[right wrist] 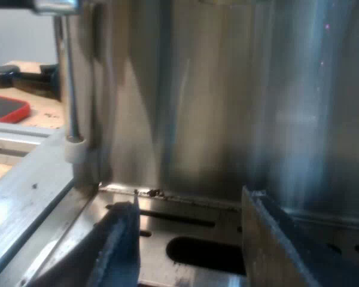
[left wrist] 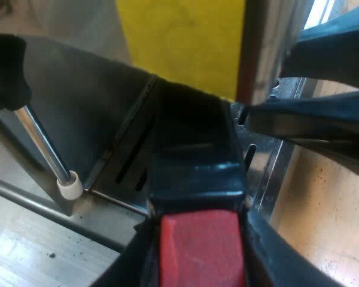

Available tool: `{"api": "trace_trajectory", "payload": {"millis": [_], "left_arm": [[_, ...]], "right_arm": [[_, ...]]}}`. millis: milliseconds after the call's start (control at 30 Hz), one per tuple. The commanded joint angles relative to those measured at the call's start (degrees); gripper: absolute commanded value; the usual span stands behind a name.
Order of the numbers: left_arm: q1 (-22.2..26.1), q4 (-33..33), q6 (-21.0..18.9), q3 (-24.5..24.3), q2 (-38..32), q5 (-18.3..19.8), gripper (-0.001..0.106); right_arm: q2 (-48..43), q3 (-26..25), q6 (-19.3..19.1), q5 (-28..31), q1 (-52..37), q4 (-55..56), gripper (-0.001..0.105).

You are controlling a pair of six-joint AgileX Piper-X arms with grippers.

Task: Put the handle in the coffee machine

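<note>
Two black fingers of my left gripper are clenched on the handle of the holder, one on each side, just at its red end. From there the dark shaft runs over the slotted drip tray of the espresso machine. Its far end is lost in shadow, so I cannot tell whether the holder is seated. Near the handle, the steam wand hangs with its white tip just above the tray's corner. My right gripper is at the tray's edge, beside the handle but not touching it. A yellow panel is on the front of the machine.

In the right wrist view, the right gripper's fingers stand apart with nothing between them, low over the tray's slots. Behind them rises the machine's steel front wall. Far off on the wooden table lie a black object that I cannot identify and a red flat thing.
</note>
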Motion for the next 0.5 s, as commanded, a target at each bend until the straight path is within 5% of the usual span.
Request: {"api": "trace_trajectory", "payload": {"millis": [33,233,500], "left_arm": [[0.7,1.6,2.9,-1.1,-2.5,8.7,0.0],[0.7,1.6,2.9,-1.1,-2.5,8.3,0.0],[0.7,1.6,2.9,-1.1,-2.5,8.3,0.0]], "right_arm": [[0.9,-1.9,-1.2,0.3,-1.1,-1.7,0.043],[3.3,-7.0,-3.6,4.2,-3.1,-1.5,0.041],[3.7,-7.3,-3.5,4.3,-3.5,-6.3,0.037]]}}
